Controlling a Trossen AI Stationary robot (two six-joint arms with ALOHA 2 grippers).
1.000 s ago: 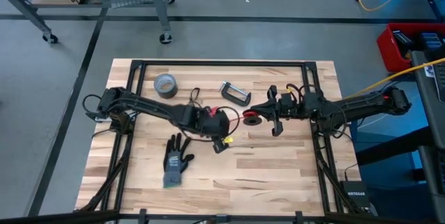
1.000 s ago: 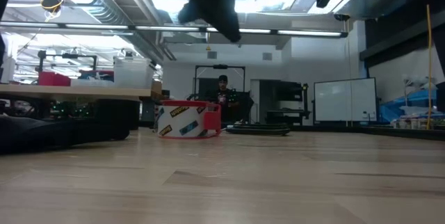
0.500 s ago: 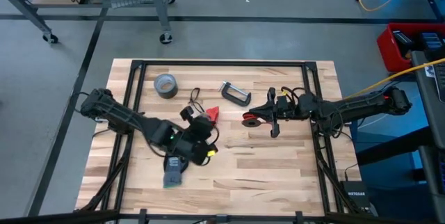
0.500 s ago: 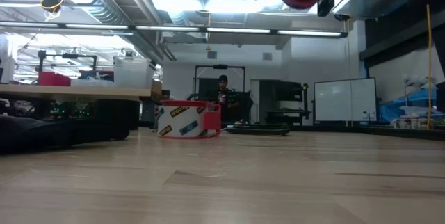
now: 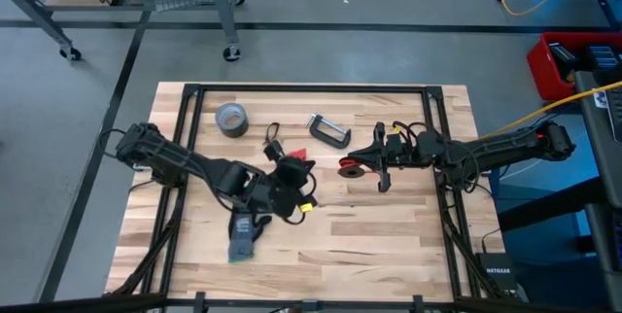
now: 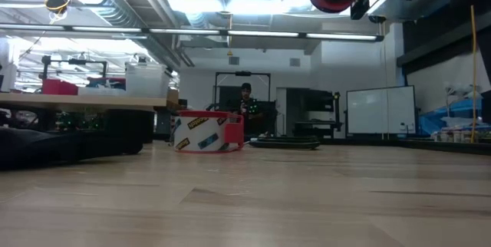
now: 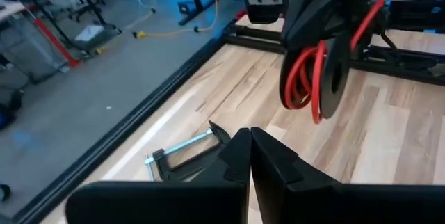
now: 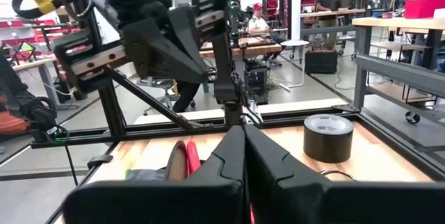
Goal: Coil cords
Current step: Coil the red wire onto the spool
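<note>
Left gripper (image 5: 288, 179) swung back up toward the red cord (image 5: 352, 168), jaws together, empty; right gripper (image 5: 358, 165) keeps it clamped, so coiling continues.

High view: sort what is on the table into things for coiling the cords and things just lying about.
For the job: red cord, coiled, held up by the right gripper; black cord, looped, beside the left gripper.
Lying about: duct-tape roll; C-clamp; glove.
</note>
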